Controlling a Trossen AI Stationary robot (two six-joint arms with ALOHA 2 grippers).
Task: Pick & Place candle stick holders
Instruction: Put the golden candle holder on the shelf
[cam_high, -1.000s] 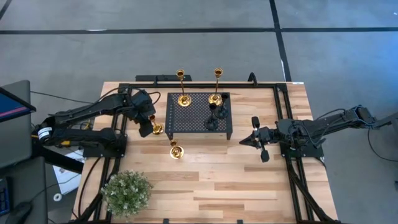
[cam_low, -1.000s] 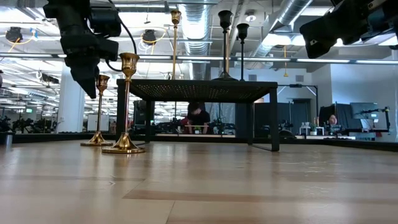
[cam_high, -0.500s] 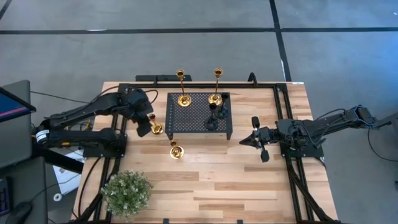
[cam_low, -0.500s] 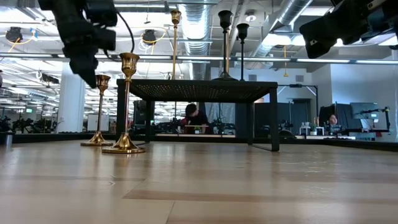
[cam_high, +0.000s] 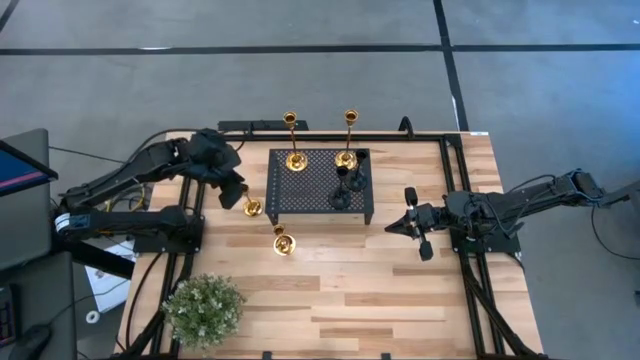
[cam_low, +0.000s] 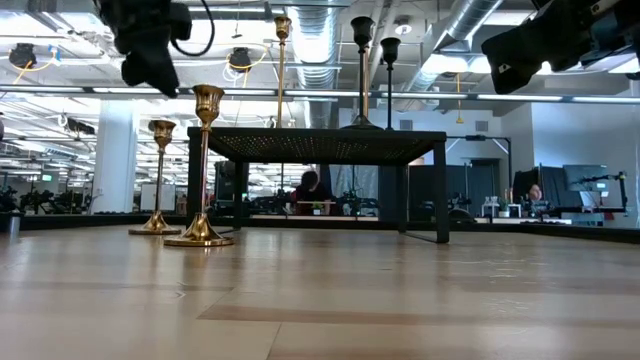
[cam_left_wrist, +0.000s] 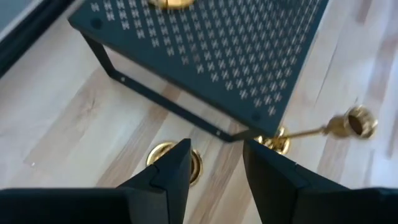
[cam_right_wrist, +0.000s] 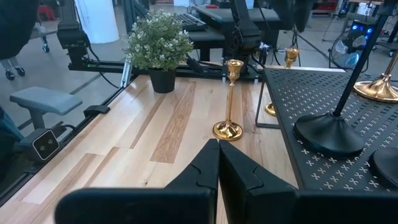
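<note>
The tabletop (cam_high: 340, 290) is made of light wood planks and stands on a grey floor; in the low view a large office room with pipes on the ceiling shows behind it, and a person sits far away under the level of the black perforated stand (cam_high: 320, 185). This stand is near the far middle of the tabletop. On it stand two tall gold candle stick holders (cam_high: 292, 140) along its far edge, and two black holders (cam_high: 345, 185) are on its right part. Two more gold holders are on the wood, left of the stand: one (cam_high: 251, 205) just beside the stand's left edge, and the other (cam_high: 282, 240) a little nearer to the front, by the stand's front left corner. The left claw (cam_high: 234, 195) hangs in the air above and just left of the first of these two; its fingers (cam_left_wrist: 171, 171) are apart with a narrow gap and they hold nothing. The right claw (cam_high: 392, 228) is high in the air, to the right of the stand, and its fingers are pressed together with nothing between them. A green potted plant (cam_high: 203, 310) stands at the front left corner.
</note>
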